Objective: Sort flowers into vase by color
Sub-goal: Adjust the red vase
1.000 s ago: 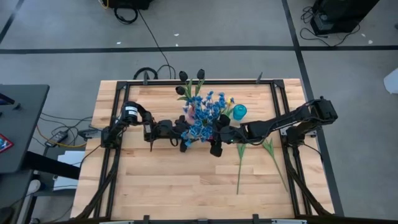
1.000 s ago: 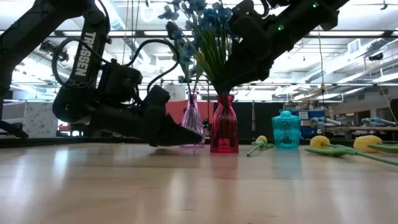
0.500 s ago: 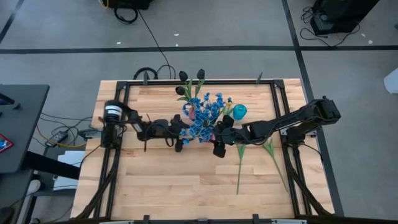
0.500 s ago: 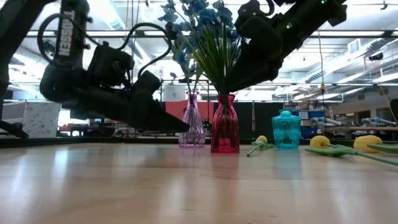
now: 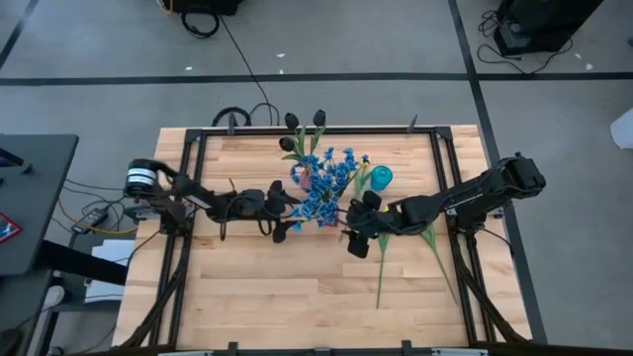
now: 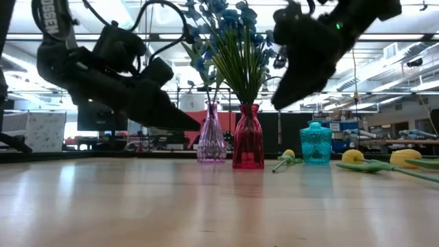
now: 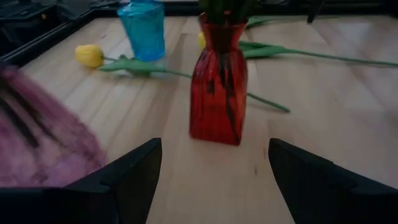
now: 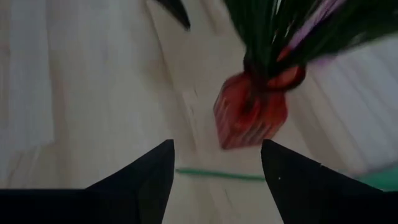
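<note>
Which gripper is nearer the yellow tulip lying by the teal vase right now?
Right. The right gripper hangs open beside the red vase, close to the yellow tulip; the left gripper sits open beyond both vases.

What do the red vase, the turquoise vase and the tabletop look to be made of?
Red vase: likely translucent ribbed glass, since the stems show through its glossy wall. Turquoise vase: seemingly patterned tinted glass, though clear plastic is possible. Tabletop: pale wood in joined strips, with a smooth sheen that mirrors the room in the low view.
</note>
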You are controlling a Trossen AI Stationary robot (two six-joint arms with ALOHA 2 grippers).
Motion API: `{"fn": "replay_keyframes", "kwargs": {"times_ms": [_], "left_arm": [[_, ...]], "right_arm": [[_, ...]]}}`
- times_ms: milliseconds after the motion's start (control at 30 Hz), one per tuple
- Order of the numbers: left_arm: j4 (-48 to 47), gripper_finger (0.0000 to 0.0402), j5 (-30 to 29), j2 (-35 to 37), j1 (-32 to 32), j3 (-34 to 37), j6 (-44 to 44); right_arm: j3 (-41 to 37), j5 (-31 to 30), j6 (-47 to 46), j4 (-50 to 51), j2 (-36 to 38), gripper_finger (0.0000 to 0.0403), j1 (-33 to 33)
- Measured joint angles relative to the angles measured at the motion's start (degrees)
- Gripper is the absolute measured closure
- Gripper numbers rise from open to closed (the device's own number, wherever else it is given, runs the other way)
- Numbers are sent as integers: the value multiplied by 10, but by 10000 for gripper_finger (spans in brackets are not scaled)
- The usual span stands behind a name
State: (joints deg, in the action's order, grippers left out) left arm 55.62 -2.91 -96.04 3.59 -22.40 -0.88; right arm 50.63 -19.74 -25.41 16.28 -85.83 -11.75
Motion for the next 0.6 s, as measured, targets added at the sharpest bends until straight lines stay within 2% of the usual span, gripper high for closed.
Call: {"fn": "replay_keyframes", "kwargs": {"times_ms": [167, 267, 367, 600], "left_arm": [[-86, 114, -23, 73, -10, 24, 7], [-110, 117, -25, 117, -13, 47, 16], [-117, 118, -49, 157, -14, 77, 29], [-122, 118, -93, 254, -15, 137, 56]], "right_arm": [[-58, -14, -10, -50, -13, 159, 0], [-105, -56, -15, -109, -13, 163, -1], [-142, -94, -29, -151, -13, 166, 1], [-182, -96, -7, -281, -31, 167, 12]]}}
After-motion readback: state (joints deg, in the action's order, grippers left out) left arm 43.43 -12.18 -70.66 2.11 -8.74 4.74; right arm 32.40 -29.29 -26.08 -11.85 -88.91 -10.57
